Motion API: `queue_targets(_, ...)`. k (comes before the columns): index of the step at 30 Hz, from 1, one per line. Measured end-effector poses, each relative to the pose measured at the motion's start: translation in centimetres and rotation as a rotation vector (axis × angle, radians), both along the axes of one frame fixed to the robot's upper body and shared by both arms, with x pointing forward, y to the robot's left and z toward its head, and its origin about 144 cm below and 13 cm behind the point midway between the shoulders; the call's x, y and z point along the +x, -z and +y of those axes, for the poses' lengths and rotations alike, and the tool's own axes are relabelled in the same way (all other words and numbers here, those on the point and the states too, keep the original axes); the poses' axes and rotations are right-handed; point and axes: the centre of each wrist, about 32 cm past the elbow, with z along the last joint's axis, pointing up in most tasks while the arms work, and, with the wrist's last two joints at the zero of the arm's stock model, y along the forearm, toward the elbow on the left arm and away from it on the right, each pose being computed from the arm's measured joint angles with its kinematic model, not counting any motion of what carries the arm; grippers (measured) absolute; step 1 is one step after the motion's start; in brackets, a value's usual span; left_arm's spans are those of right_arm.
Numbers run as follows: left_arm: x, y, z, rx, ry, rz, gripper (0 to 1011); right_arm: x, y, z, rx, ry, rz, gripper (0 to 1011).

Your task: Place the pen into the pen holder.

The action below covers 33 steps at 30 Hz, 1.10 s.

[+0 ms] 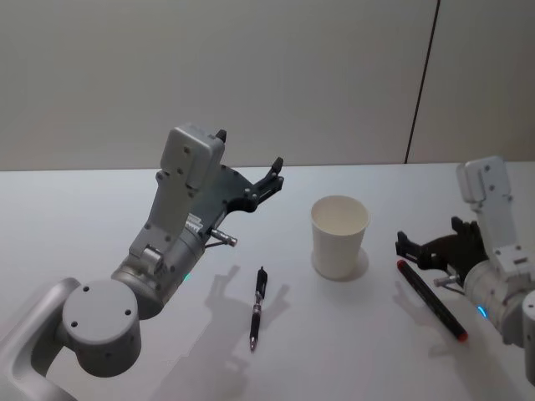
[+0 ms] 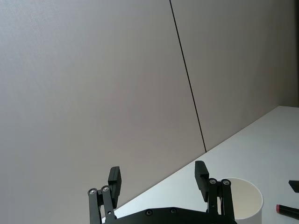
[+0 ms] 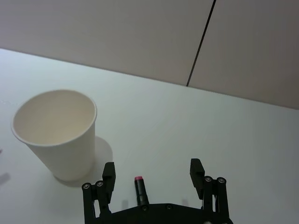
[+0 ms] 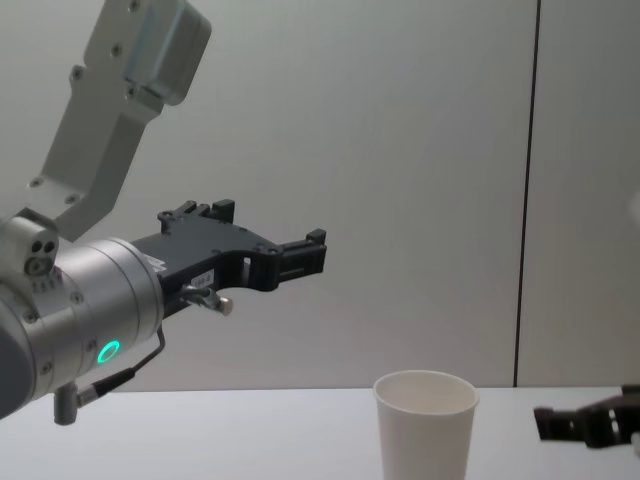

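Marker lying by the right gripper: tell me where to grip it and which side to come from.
Grip the marker across the middle of its black barrel, coming straight down from above with the right gripper. It lies flat on the table, so only its long sides offer the pads a hold. The open fingers sit either side of its end nearer the paper cup; a grip farther along would probably balance better.

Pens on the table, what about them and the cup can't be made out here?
Right wrist view: red-ended pen, all but one end hidden behind the right gripper.
Chest view: paper cup, base cut off by the bottom edge.
Head view: dark pen, too small to read any markings.
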Motion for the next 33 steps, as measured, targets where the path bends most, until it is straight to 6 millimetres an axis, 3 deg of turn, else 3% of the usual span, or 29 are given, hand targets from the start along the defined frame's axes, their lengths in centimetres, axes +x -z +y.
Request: queue_targets(33, 0.0, 0.0, 0.0, 0.0, 0.0, 0.0, 1004, 1.9, 3.0, -0.3, -0.012, -0.001, 0.236, 1001)
